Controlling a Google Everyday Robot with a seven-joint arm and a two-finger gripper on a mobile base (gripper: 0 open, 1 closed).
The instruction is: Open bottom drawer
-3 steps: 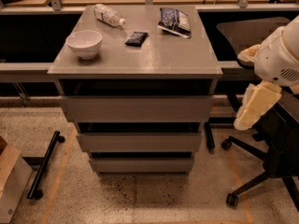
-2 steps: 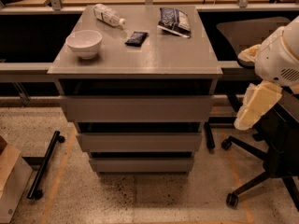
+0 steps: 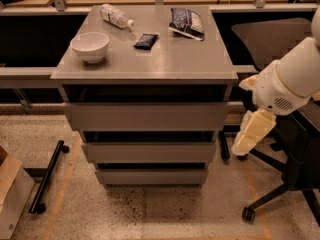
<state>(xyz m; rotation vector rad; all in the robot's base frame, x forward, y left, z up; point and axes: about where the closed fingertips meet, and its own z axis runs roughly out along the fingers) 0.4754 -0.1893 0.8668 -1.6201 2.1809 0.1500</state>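
The grey cabinet (image 3: 145, 59) has three handleless drawer fronts. The bottom drawer (image 3: 151, 176) is the lowest and narrowest front, just above the floor, and it looks closed. The middle front (image 3: 148, 152) and the tall top front (image 3: 146, 116) are above it. My gripper (image 3: 252, 132) is cream coloured and hangs down from the white arm (image 3: 290, 81) to the right of the cabinet. It is level with the top and middle fronts, apart from them, and touches nothing.
On the cabinet top are a white bowl (image 3: 90, 46), a plastic bottle (image 3: 116, 16), a small dark packet (image 3: 146, 40) and a blue chip bag (image 3: 186, 22). A black office chair (image 3: 285, 159) stands at the right behind my arm. A black bar (image 3: 47, 176) and a cardboard box (image 3: 11, 196) lie on the floor at the left.
My arm and gripper have moved left and a little down, closer to the cabinet's right side. The drawers have not moved.
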